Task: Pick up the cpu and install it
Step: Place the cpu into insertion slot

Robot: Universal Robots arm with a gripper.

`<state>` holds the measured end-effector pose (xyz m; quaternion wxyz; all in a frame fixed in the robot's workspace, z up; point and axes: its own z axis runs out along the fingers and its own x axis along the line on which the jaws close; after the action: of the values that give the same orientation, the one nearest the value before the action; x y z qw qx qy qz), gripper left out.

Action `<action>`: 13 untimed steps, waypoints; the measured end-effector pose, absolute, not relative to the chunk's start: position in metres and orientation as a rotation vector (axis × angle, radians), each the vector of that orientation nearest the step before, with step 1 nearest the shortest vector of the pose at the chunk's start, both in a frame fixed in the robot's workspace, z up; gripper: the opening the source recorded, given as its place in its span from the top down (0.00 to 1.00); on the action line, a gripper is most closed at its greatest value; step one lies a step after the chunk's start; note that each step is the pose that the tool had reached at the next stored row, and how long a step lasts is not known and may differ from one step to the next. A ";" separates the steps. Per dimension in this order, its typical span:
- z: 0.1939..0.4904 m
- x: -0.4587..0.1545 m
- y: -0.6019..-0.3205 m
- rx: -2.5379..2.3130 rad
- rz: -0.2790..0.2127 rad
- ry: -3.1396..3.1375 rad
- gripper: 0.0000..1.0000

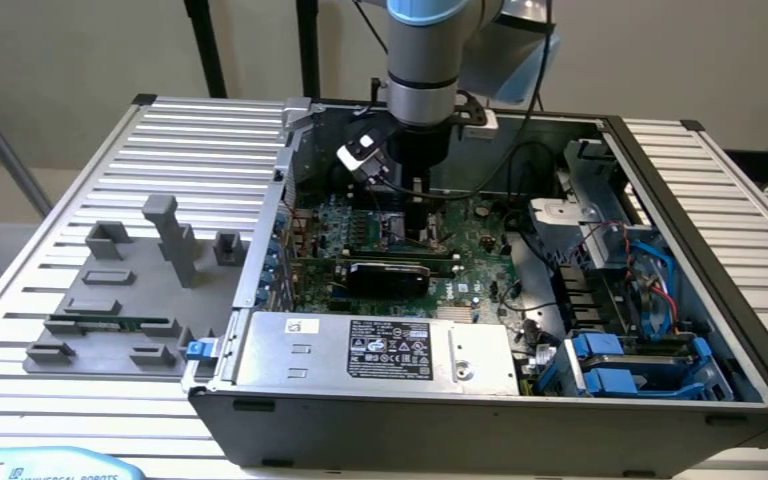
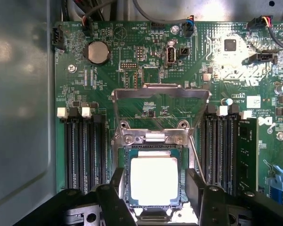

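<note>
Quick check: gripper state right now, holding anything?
Gripper: open, fingers on either side of the cpu, nothing held.

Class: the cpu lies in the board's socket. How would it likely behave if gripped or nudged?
The cpu looks flat and metal-topped: probably stiff, unlikely to roll. Its smooth, shiny top may be slippery. Framed by the socket, it would likely resist a sideways nudge.

The cpu (image 2: 154, 181) has a smooth silvery metal top; the socket frame (image 2: 153, 138) is shiny metal.
</note>
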<state>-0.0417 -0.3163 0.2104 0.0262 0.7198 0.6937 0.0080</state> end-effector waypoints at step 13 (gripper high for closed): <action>0.217 -0.042 -0.316 2.224 0.025 2.144 0.87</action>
<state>-0.0417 -0.3162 0.2167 0.0261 0.7198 0.6937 0.0081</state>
